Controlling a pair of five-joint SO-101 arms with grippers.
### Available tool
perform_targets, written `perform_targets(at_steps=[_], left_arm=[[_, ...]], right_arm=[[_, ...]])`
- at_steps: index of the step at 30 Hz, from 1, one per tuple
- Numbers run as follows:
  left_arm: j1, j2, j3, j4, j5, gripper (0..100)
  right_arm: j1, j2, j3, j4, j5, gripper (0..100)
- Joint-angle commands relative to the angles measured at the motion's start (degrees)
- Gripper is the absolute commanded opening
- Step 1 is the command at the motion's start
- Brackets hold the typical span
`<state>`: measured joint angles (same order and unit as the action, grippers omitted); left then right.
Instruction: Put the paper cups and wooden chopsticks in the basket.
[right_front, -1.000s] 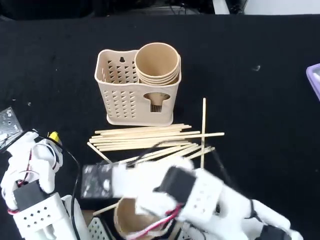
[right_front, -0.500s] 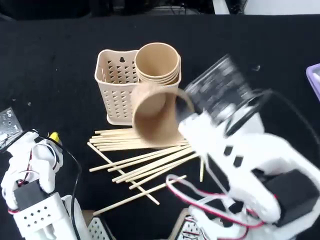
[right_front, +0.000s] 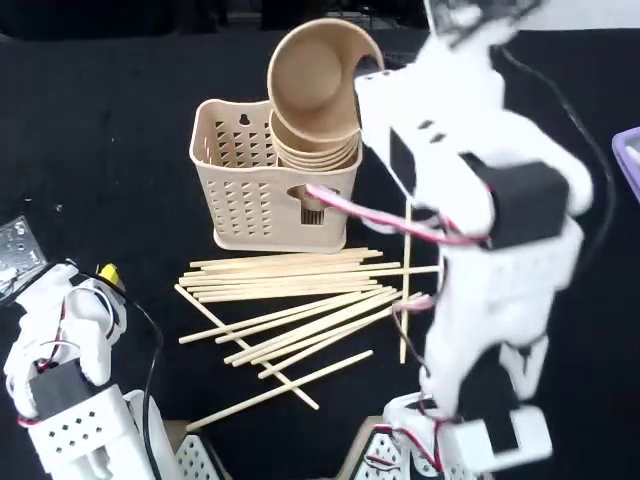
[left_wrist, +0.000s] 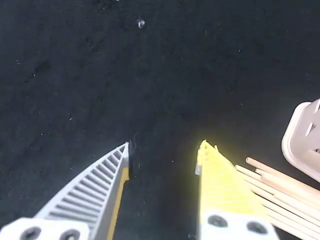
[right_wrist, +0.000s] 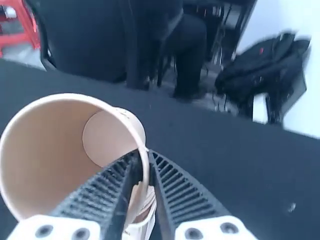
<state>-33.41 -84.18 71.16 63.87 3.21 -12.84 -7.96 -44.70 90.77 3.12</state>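
The right gripper (right_wrist: 144, 156) pinches the rim of a paper cup (right_front: 312, 78), tilting it above the stack (right_front: 318, 152) in the basket (right_front: 245, 205) for nesting; the left gripper (left_wrist: 165, 148) hangs open near the chopsticks (right_front: 290, 285).

Black table (right_front: 100, 95): basket (right_front: 245, 200), chopsticks (right_front: 300, 290)

The table (right_front: 120, 100) has a black cloth over it, and this cloth takes nearly the whole high view; a few small pale specks lie on it. In the upper right corner of that view there is a white strip (right_front: 585, 12), and at the right edge a piece of something purple (right_front: 630, 160). In the right wrist view, a grey floor (right_wrist: 20, 56) shows at the upper left, with a red frame (right_wrist: 30, 22) on it. Dark furniture (right_wrist: 85, 35) stands at the top middle. A black bag (right_wrist: 260, 75) lies at the upper right, before a white wall (right_wrist: 300, 15).
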Motion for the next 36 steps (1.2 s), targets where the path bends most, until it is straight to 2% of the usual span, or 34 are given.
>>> perform_targets(at_steps=[1,5,13,26,28,32,36], left_arm=[[-0.4,0.0,-0.7,-1.3,0.4,22],[-0.4,0.0,-0.7,-1.3,0.4,22],[-0.4,0.0,-0.7,-1.2,0.4,22],[-0.4,0.0,-0.7,-1.3,0.4,22],[-0.4,0.0,-0.7,-1.3,0.4,22],[-0.4,0.0,-0.7,-1.3,0.4,22],[-0.4,0.0,-0.7,-1.3,0.4,22]], right_arm=[[0.8,4.6,-7.9,5.2,-0.5,1.1],[1.1,9.6,-13.8,9.6,-0.4,1.1],[1.7,13.7,-14.2,10.2,-0.5,1.1],[1.7,13.1,-3.7,7.3,-0.4,1.8],[1.6,13.1,-5.7,7.6,-0.5,7.1],[-0.2,13.5,-9.5,8.1,-0.1,25.3],[0.0,13.7,-13.1,5.5,0.0,22.8]])
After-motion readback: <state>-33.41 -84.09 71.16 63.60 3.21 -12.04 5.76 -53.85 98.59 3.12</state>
